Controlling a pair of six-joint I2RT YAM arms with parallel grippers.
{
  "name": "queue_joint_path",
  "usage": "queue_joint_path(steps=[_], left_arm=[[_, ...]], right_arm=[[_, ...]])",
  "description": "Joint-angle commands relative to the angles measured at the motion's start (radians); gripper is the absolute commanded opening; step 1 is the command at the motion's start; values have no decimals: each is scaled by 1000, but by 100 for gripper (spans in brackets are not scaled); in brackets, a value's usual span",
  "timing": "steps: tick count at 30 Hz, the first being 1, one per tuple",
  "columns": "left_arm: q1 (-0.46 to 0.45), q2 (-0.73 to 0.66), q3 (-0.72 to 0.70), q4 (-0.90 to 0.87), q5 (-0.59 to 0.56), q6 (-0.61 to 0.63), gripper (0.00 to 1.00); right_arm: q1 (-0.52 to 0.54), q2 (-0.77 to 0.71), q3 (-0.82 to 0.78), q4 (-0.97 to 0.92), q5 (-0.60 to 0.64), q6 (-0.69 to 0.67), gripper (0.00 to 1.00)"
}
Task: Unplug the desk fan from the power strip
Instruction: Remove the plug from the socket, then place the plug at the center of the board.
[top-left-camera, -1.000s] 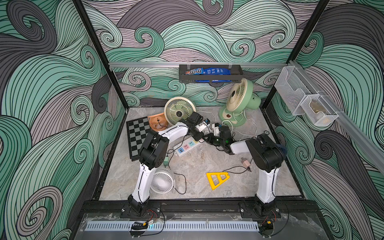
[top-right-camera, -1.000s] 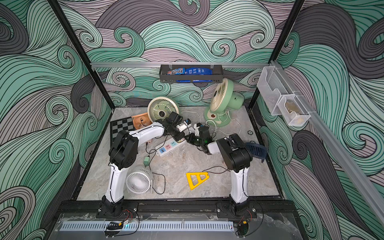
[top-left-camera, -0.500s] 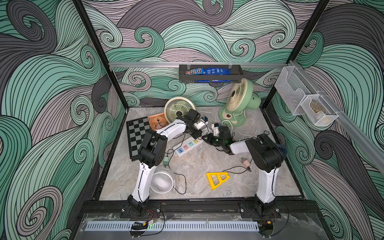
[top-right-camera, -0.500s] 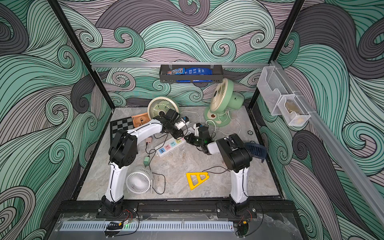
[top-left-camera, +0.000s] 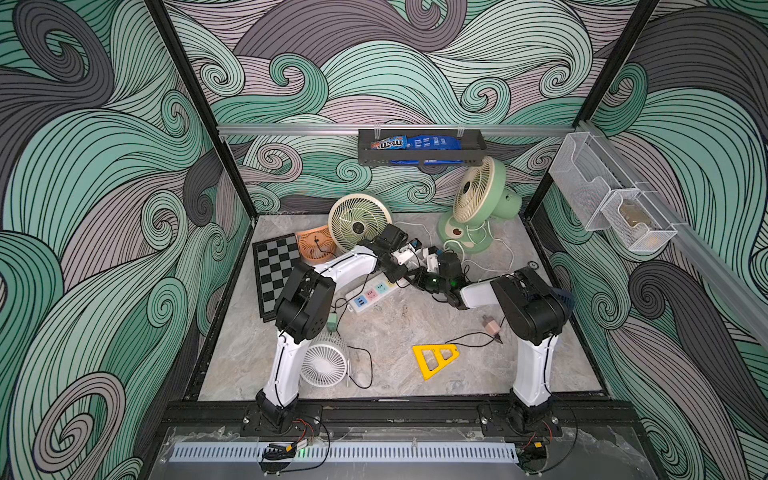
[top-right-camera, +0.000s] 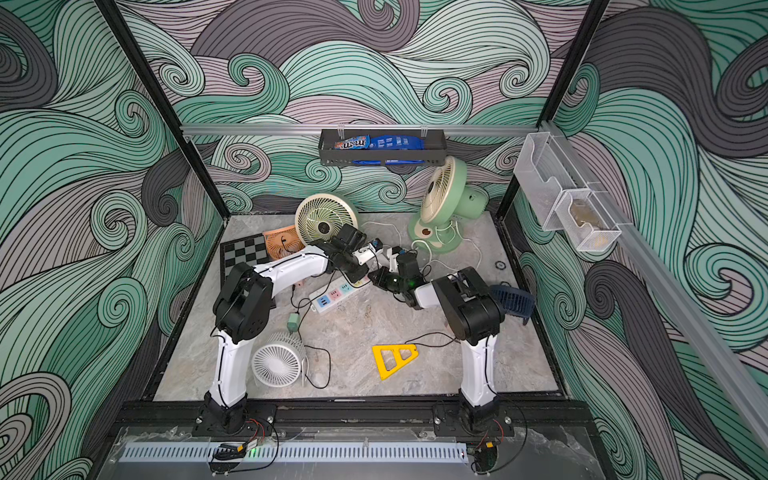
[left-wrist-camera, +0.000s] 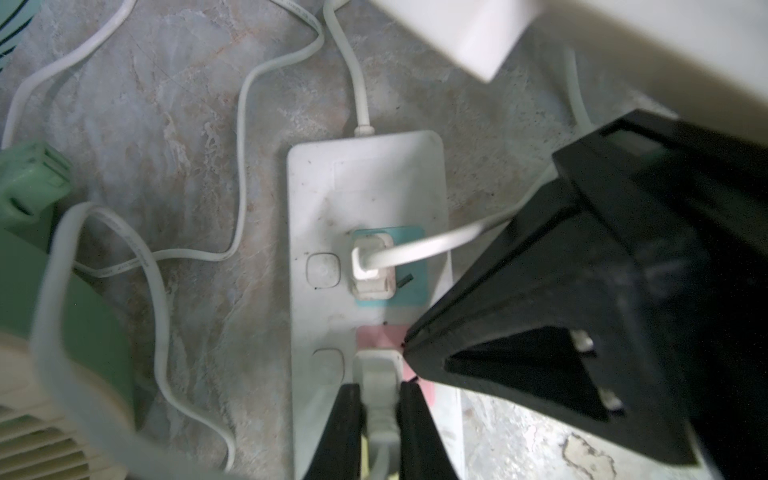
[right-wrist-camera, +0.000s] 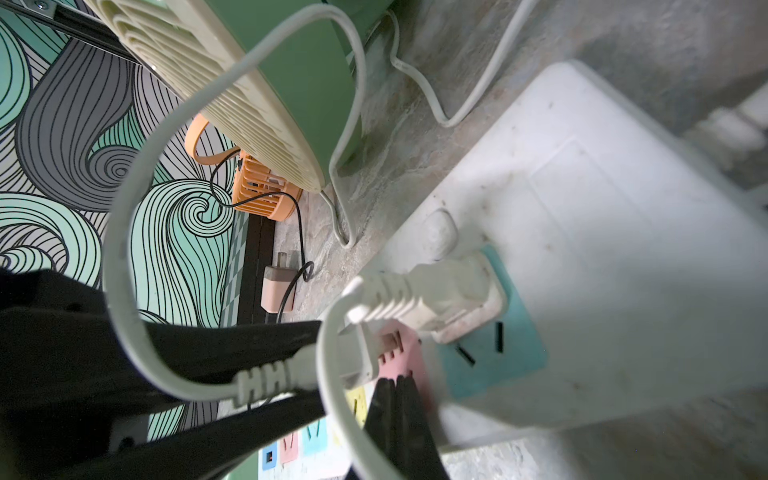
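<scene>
The left fingers (left-wrist-camera: 345, 432) pinch the white plug (left-wrist-camera: 376, 374) for pulling; just beside them, the right fingers (right-wrist-camera: 399, 415), pressed together, brace the power strip (left-wrist-camera: 365, 174).

The long white plastic power strip (left-wrist-camera: 365, 178) lies flat on the counter (left-wrist-camera: 166, 124). A white plug (left-wrist-camera: 376, 374) stands at its pink socket (left-wrist-camera: 376, 337), gripped between the left jaws; the closed right jaws touch the strip just beside it.

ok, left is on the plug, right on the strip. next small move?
Probably draw the left gripper straight off the power strip: it is shut on the white plug coming away from the pink socket, while the shut right gripper presses the strip beside it, seemingly bracing it.
</scene>
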Motion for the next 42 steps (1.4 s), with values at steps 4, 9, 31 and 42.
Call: queue_joint_path(steps=[4,9,31,42], left_arm=[[43,-75,105,-73,40,-42,0],[87,-38,124,-64,16,-29,0],[167,149,198,-118,22,-69,0],[180,144,198,-141,39,-84,33]], right_arm=[[1,57,-20,-129,38,-1,2],[2,50,-23,-127,37,-1,2],[-30,-200,-28,-101,-52,-57,7],[-128,-208,23,-179,-86,-116,10]])
